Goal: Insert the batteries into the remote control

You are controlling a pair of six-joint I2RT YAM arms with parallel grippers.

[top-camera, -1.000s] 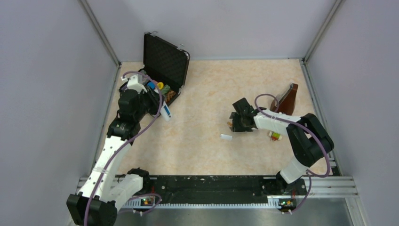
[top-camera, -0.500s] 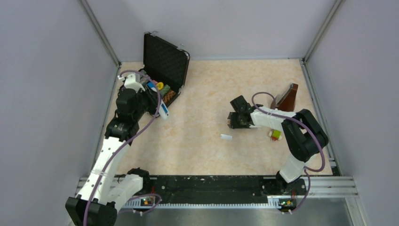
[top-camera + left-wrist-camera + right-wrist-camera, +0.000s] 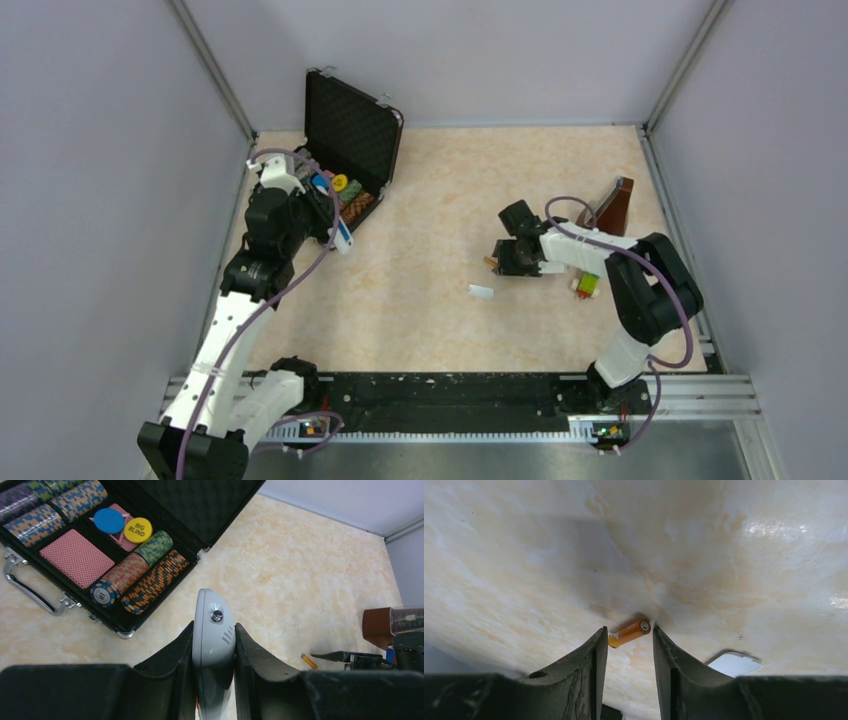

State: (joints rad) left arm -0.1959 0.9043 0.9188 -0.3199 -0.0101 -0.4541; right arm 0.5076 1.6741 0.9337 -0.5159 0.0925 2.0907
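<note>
My left gripper (image 3: 213, 630) is shut on the remote control (image 3: 213, 625), a slim white-grey bar that sticks out past the fingertips. It hangs above the table beside the open case, at the left of the top view (image 3: 343, 235). An orange battery (image 3: 629, 633) lies slantwise on the table, right at the tips of my right gripper (image 3: 630, 631). Those jaws stand apart, one to each side of it, and do not grip it. From above, the battery (image 3: 489, 262) pokes out just left of the right gripper (image 3: 500, 260).
A black case (image 3: 345, 140) with poker chips and cards stands open at the back left. A small white cover piece (image 3: 481, 292) lies in front of the right gripper. A coloured toy block (image 3: 585, 284) and a brown stand (image 3: 612, 205) sit to the right.
My right gripper has narrowed its jaws and drawn back slightly right, so the orange battery shows at its tips again. The left arm has drifted a little toward the case with the remote.
</note>
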